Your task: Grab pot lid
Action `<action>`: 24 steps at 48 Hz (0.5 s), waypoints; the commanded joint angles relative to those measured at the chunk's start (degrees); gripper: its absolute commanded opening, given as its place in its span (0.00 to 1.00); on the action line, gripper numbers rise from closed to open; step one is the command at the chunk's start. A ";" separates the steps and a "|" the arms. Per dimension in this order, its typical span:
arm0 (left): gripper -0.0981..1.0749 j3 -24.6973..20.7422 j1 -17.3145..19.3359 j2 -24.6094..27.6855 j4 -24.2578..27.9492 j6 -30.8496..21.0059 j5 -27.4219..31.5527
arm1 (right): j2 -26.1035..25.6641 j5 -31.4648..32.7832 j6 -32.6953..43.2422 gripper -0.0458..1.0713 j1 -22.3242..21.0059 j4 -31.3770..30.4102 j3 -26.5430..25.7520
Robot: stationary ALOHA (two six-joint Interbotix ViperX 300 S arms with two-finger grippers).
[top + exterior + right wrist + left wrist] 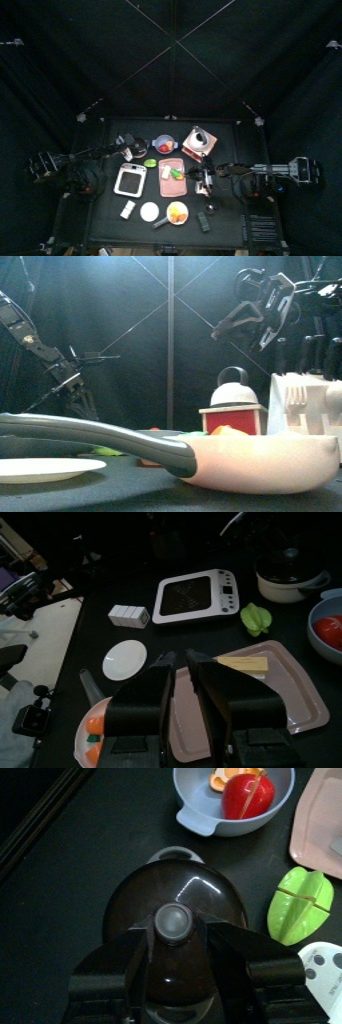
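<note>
1. The black surface (114, 205) carries everything, with one arm at each side.
2. A pink tray (287, 707) lies flat under the right gripper (182, 662); a yellowish strip (243, 664) rests on it. That gripper hangs above the tray holding nothing, and only a narrow gap shows between its jaws.
3. The pot lid (174, 908) sits dome up at the surface's left rear, just beside the grey bowl (230, 808). It is round, so no long axis shows; its pale knob (171, 920) points straight up toward the wrist camera.
4. The left gripper (174, 933) hangs directly over the lid, its jaws spread to either side of the knob; whether they touch it cannot be told.
5. The grey bowl holds red and orange pieces (247, 790).
6. A green fruit (299, 905) lies beside the lid.
</note>
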 commanded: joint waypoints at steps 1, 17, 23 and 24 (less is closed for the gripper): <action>0.73 -1.05 0.26 0.00 0.18 0.09 0.00 | -0.62 -0.53 -0.09 0.58 0.09 0.18 -0.97; 0.56 -1.05 0.09 -0.09 0.00 0.09 0.00 | -0.62 -0.53 -0.09 0.58 0.09 0.18 -0.79; 0.53 -0.88 -0.26 -1.23 0.00 0.09 0.09 | -0.53 -0.53 -0.09 0.58 0.09 0.18 -0.70; 0.53 -0.79 -0.44 -1.49 0.00 0.09 0.18 | -0.62 -0.53 -0.09 0.58 0.09 0.18 -0.70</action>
